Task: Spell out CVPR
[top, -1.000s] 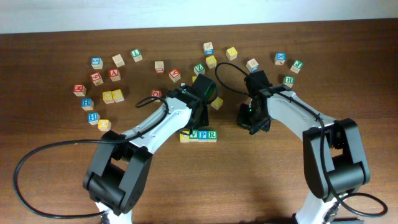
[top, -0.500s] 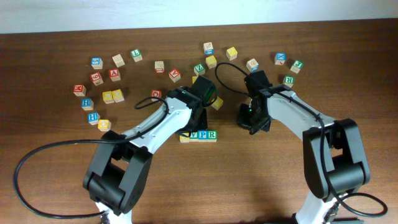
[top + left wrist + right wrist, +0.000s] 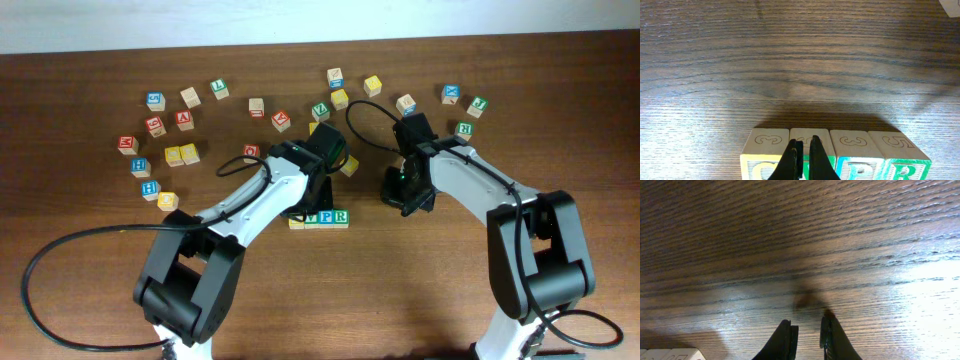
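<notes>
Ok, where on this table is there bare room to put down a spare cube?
Free: the wood in front of the CVPR row, between the two arms' bases, and the patch right of the right arm. The front left is ringed by a black cable. Crowded: the loose cubes scattered along the back.

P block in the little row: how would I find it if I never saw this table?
Find the short row of wooden blocks in the middle of the brown table, right under the left gripper. The P block sits between the V block and the R block. Its letter is blue; theirs are green.
</notes>
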You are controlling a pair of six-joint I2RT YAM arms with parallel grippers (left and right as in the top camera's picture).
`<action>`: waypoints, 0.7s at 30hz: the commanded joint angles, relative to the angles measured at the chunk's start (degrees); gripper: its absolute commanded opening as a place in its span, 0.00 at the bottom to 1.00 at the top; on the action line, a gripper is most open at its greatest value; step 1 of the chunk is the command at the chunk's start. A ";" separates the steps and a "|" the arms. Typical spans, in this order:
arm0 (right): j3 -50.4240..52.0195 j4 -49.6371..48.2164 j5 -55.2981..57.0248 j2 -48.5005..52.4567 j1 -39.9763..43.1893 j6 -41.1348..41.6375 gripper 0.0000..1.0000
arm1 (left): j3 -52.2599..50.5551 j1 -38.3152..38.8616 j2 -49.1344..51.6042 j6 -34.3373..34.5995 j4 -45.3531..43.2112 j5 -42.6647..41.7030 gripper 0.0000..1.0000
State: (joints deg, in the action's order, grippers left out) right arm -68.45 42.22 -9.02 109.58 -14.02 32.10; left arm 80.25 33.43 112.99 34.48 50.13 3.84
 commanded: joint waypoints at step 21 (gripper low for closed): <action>0.02 0.48 -5.40 0.42 -1.62 -0.31 0.06 | 5.73 -13.53 0.46 -0.66 9.60 -1.09 0.00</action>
State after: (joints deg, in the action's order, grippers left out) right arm -68.45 42.65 -12.53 109.58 -14.06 32.12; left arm 85.21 22.26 113.06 34.48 57.34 3.25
